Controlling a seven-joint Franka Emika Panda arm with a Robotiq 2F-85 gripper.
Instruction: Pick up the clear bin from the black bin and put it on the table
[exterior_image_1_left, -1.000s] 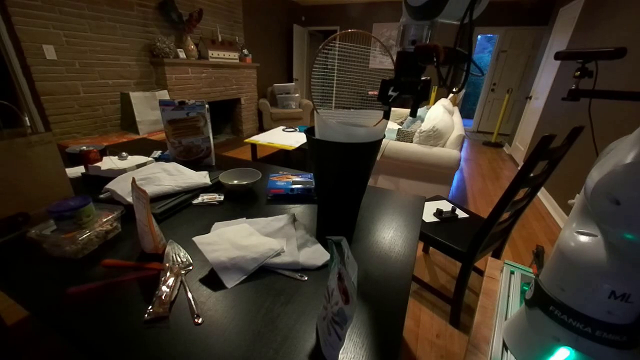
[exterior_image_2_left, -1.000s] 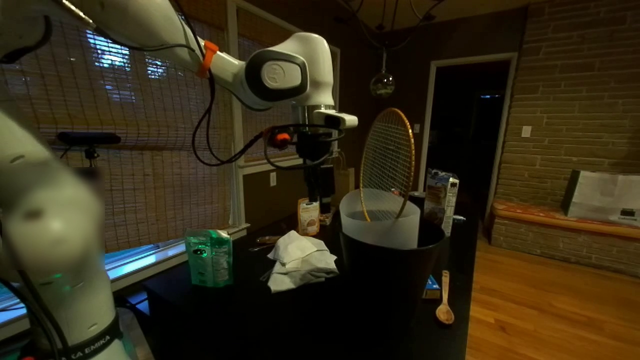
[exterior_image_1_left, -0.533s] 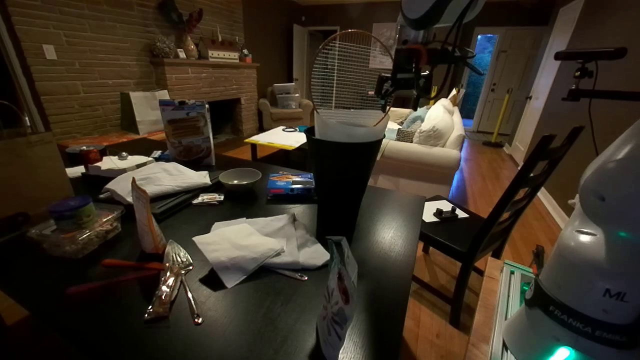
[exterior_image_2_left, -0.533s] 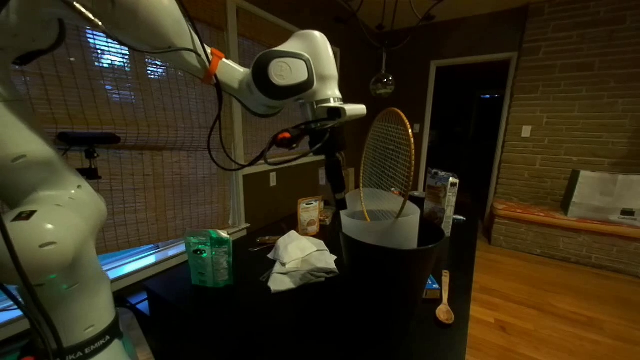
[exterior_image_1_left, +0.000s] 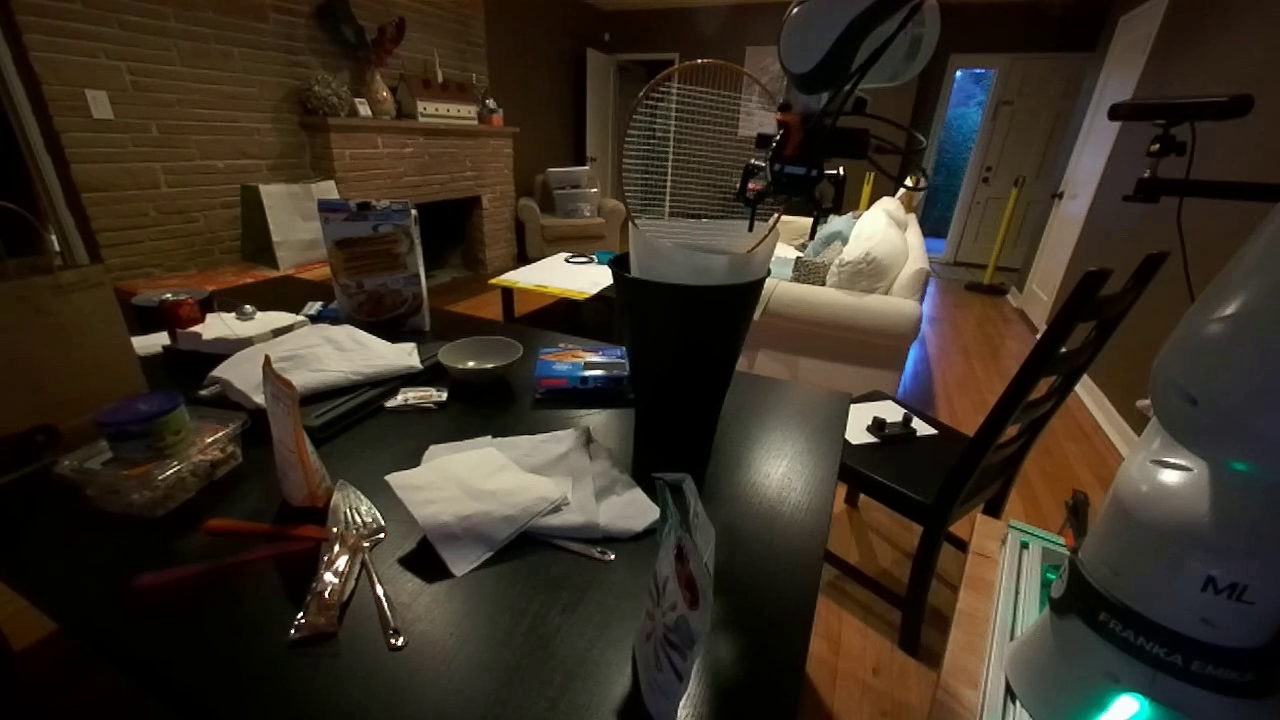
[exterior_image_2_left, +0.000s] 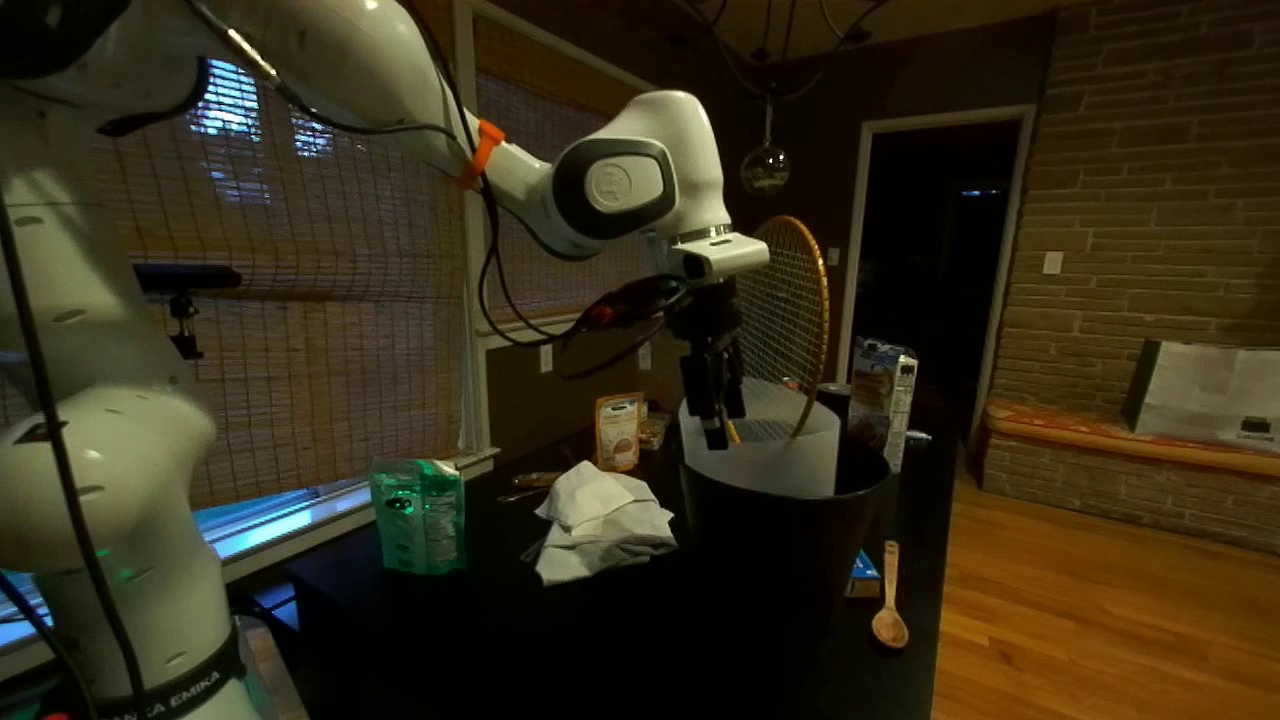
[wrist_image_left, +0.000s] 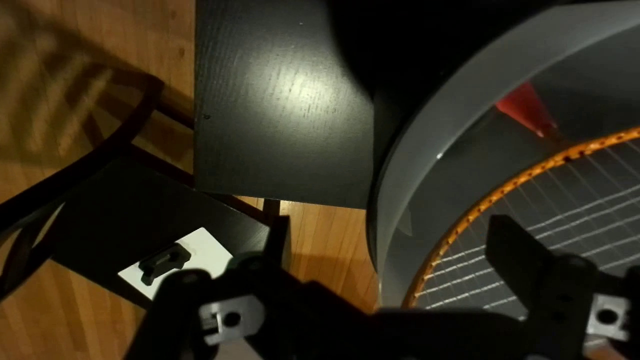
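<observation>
My jaws: spread wide, near rim of clear bin (exterior_image_2_left: 778, 470); in wrist view, rim runs between my fingertips (wrist_image_left: 512, 250). Touching or not, I cannot tell. Clear bin sits inside black bin (exterior_image_1_left: 685, 350), racket (exterior_image_1_left: 700, 150) standing head-up in it. Black bin upright on counter (exterior_image_1_left: 775, 435). White cloths (exterior_image_1_left: 480, 500), blue box (exterior_image_1_left: 582, 368) on counter nearby.

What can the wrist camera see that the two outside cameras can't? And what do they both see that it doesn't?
Only the wrist view shows a red thing inside the clear bin's rim; what it is, I can't tell.

Only the exterior views show the white cloths, the tall food box and the orange pouch; both of them have these.

All of them share the clear bin, the racket standing in it, the dark table and the open gripper.
</observation>
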